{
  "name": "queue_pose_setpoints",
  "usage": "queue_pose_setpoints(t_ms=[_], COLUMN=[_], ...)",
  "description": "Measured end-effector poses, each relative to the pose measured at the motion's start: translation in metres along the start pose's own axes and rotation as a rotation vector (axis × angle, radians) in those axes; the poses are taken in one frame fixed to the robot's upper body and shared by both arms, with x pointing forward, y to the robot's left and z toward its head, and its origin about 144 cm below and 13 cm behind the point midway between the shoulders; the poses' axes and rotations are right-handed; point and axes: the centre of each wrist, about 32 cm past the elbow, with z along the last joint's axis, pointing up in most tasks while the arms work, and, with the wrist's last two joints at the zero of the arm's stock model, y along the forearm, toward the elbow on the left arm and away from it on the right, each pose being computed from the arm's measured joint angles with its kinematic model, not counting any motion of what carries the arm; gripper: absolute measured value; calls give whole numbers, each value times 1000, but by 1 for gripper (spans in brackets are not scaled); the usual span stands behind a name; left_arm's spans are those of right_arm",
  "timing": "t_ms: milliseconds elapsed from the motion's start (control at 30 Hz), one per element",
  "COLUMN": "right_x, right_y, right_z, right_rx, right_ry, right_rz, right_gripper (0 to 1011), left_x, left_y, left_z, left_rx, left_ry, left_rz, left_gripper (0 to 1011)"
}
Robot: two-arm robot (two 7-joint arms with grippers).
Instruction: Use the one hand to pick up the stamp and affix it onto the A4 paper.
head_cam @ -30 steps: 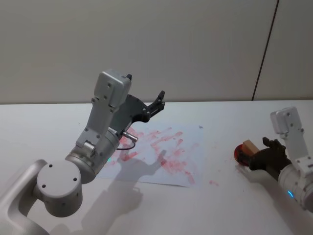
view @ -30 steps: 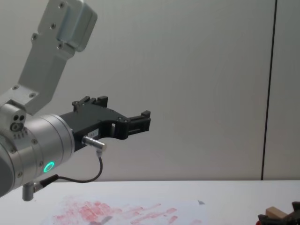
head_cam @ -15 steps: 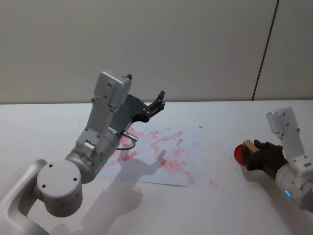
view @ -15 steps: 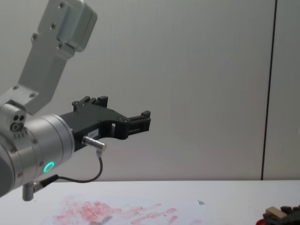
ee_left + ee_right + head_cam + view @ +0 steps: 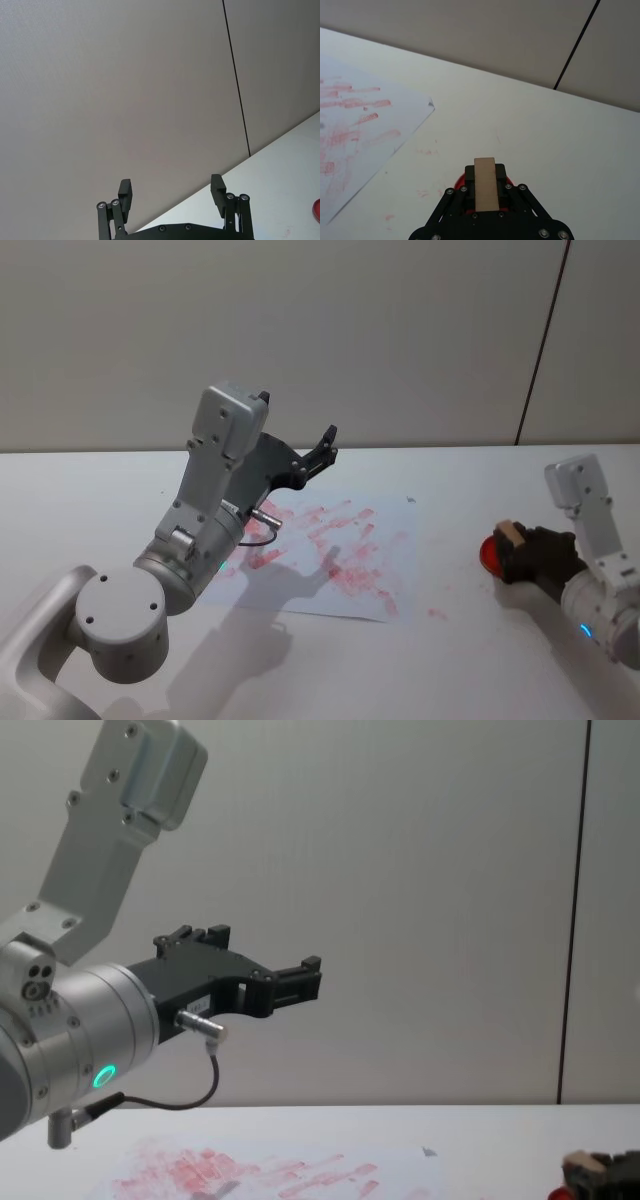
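White table (image 5: 460, 660): your right gripper (image 5: 485, 176), clamped on the stamp (image 5: 485, 192), has shifted slightly over the ink pad (image 5: 487, 555), right of the paper (image 5: 340, 550); stamping awaits you. Parked above the paper: left gripper (image 5: 171, 192), fingers apart.

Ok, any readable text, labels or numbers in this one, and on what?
No text here can be read.
A4 paper: red ink smears only, no legible characters.
stamp: its wooden top is blank.
Small pale label on the body of the left gripper: too small to read.
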Motion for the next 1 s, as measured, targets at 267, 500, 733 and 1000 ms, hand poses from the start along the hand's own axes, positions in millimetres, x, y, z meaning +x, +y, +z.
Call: queue_pose_setpoints(t_ms=[267, 500, 733, 1000], right_x=[-3, -13, -29, -48], right_y=[-2, -2, 1, 9], right_z=[16, 40, 55, 57], right_rx=[83, 186, 237, 208], right_ry=[30, 72, 95, 77], right_rz=[32, 102, 188, 280], right_gripper=[219, 218, 219, 219], left_x=[0, 0, 0, 0], left_y=[0, 0, 0, 0], left_z=[0, 0, 0, 0], left_rx=[0, 0, 0, 0], left_ry=[0, 0, 0, 0], left_rz=[0, 0, 0, 0], left_gripper=[1002, 1001, 1001, 1001])
